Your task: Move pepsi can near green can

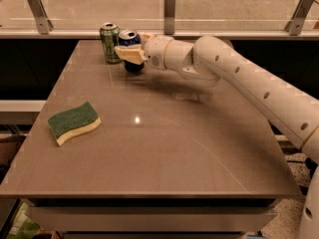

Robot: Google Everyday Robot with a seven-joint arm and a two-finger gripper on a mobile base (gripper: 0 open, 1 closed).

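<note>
Blue with a silver top, the pepsi can (128,38) stands at the far left of the table (174,148), just beside the green can (109,43). The gripper (132,45) has its pale fingers open around it. Sideways drift on release could topple the close green can.

A grey-brown table (164,148) is filling the view, its glossy top catching a small glint of light (137,119). Behind it a glass barrier (224,6) is standing along a pale ledge (65,34) — metal brackets (169,9) are holding it. Speckled floor (290,223) is showing at lower right.
</note>
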